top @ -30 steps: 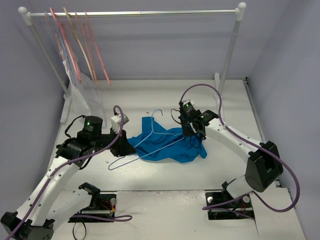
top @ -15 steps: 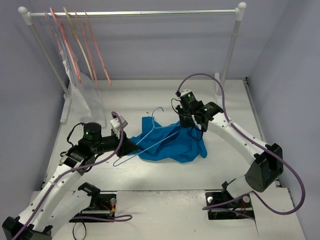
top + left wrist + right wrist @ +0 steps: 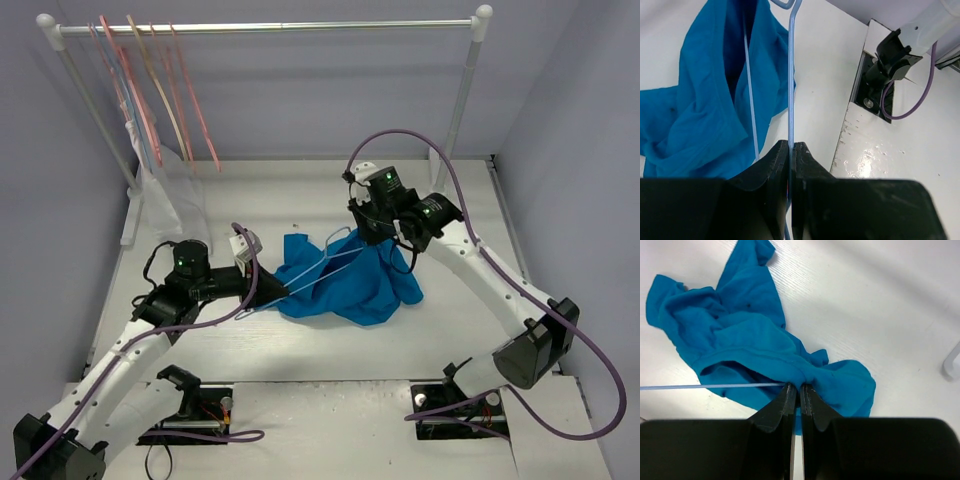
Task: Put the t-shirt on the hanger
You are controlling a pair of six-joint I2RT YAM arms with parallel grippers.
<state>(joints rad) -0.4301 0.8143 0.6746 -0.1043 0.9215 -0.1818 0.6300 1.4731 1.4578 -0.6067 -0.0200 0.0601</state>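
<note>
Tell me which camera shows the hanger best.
Top external: only there does the hanger show most of its frame, lying across the t-shirt. Left wrist shows two bars, one pinched in the left gripper. Right wrist shows one bar running to the right gripper.

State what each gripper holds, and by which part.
The left gripper pinches the light-blue hanger by one thin frame bar; right gripper pinches the blue t-shirt by a bunched edge fold.

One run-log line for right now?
left fingers: shut on hanger | right fingers: shut on t-shirt edge | t-shirt: bunched, not yet on hanger
</note>
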